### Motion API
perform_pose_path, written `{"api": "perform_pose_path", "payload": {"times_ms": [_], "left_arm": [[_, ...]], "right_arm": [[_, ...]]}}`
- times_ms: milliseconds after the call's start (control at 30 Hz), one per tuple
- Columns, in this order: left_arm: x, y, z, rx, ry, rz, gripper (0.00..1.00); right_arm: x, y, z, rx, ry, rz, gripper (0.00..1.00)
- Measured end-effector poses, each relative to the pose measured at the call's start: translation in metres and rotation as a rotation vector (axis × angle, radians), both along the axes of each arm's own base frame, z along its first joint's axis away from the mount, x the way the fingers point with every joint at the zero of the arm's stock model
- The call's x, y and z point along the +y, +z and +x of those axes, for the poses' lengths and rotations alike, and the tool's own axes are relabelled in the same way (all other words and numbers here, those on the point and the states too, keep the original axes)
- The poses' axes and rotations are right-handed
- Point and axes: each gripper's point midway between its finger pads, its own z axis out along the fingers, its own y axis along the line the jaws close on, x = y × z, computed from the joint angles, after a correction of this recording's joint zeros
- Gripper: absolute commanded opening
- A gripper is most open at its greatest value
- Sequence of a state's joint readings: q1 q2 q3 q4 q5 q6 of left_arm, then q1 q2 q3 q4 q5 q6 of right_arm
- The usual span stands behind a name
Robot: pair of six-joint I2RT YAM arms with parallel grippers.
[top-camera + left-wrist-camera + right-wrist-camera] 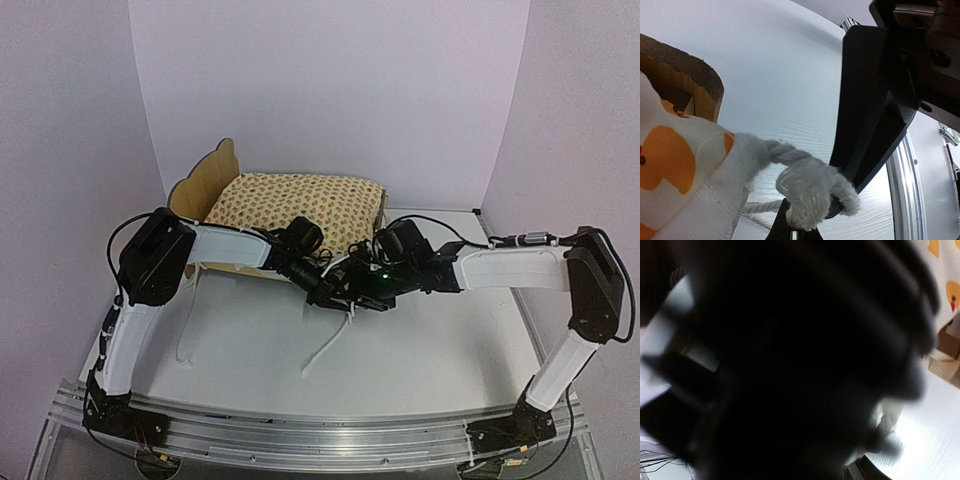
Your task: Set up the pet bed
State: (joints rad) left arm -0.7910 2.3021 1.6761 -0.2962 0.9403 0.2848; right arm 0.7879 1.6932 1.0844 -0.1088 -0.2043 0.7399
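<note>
The pet bed point(205, 180) stands at the back left, its scalloped plywood headboard on the left. An orange-dotted cream cushion point(300, 205) lies on it. Both grippers meet in front of the bed's near right corner. My left gripper point(325, 292) is shut on the frayed end of a white rope tie point(810, 190) that comes off the cushion's corner point(680, 170). Beside that corner a plywood edge of the bed point(687, 70) shows. My right gripper point(366, 292) sits right against the left one, and one black finger point(875, 105) touches the tuft. The right wrist view is almost all dark blur.
A long white tie point(328, 348) trails over the white table towards the front. Another white strip point(186, 325) lies near the left arm. An aluminium rail point(320, 430) runs along the near edge. White walls close in the back and both sides.
</note>
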Motion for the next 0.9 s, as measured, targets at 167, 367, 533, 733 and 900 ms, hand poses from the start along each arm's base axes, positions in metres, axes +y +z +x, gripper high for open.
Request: {"api": "perform_pose_path", "payload": {"times_ms": [167, 367, 533, 733, 900], "left_arm": [[-0.006, -0.004, 0.002, -0.012, -0.006, -0.009, 0.00], [-0.009, -0.031, 0.000, 0.006, -0.006, 0.031, 0.00], [-0.009, -0.036, 0.001, 0.006, -0.002, 0.039, 0.00], [-0.010, -0.035, 0.002, 0.003, 0.002, 0.043, 0.00], [-0.013, -0.036, 0.005, -0.008, 0.010, 0.048, 0.00]], "right_arm": [[-0.006, 0.016, -0.006, -0.009, -0.015, -0.001, 0.58], [-0.021, 0.034, -0.012, 0.004, -0.064, -0.027, 0.51], [-0.044, 0.018, -0.013, 0.026, -0.127, -0.143, 0.52], [-0.067, 0.018, -0.009, 0.008, -0.185, -0.212, 0.56], [-0.096, 0.019, 0.005, -0.008, -0.276, -0.247, 0.39]]}}
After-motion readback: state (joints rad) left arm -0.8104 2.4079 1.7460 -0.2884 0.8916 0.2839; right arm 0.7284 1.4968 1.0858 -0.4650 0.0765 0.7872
